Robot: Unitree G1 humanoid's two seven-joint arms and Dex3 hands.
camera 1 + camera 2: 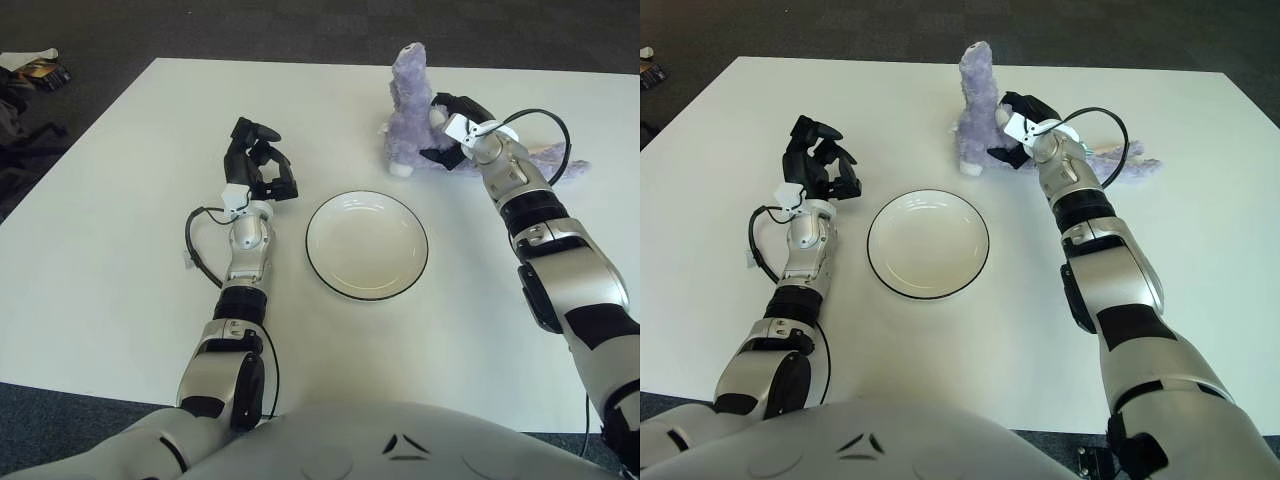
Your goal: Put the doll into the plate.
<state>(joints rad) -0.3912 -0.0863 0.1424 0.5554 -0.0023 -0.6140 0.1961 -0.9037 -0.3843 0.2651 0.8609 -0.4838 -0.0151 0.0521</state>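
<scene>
Now right hand (452,130) closed on purple doll (408,108) at plate's (367,245) one o'clock; left hand (258,165) empty, loosely curled, at ten; no writing readable; clutter (35,68) clearer in left eye view.

Doll (409,110): pale lavender plush, white feet. Plate (367,245): cream-white, thin black rim. Table (100,270): plain white. Floor (250,25): dark grey.

Fuzzy purple plush doll (408,110) — glossy white plate (367,245), dark rim — on a smooth matt bench (100,280).
</scene>
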